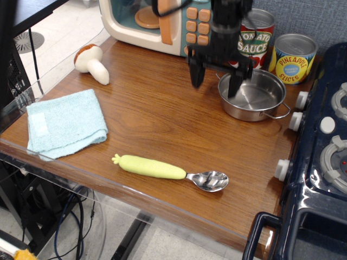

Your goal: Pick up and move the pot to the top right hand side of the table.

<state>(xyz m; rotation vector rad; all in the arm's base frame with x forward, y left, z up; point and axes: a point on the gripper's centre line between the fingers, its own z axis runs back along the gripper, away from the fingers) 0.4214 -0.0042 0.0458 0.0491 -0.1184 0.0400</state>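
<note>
The shiny steel pot (pixel 256 96) stands upright on the brown wooden table (pixel 162 116) at the back right, just in front of two cans. One wire handle points toward the toy stove. My gripper (pixel 214 81) is open and empty, raised a little above the pot's left rim. One finger (pixel 195 75) hangs over the bare table left of the pot, the other (pixel 233 85) over the pot's left inside. The jaws stand wide apart and hold nothing.
A tomato sauce can (pixel 257 38) and a pineapple can (pixel 293 57) stand behind the pot. A toy microwave (pixel 154 21) is at the back, a dark blue toy stove (pixel 320 162) on the right. A mushroom toy (pixel 92 63), blue cloth (pixel 65 122) and yellow-handled spoon (pixel 168 170) lie elsewhere.
</note>
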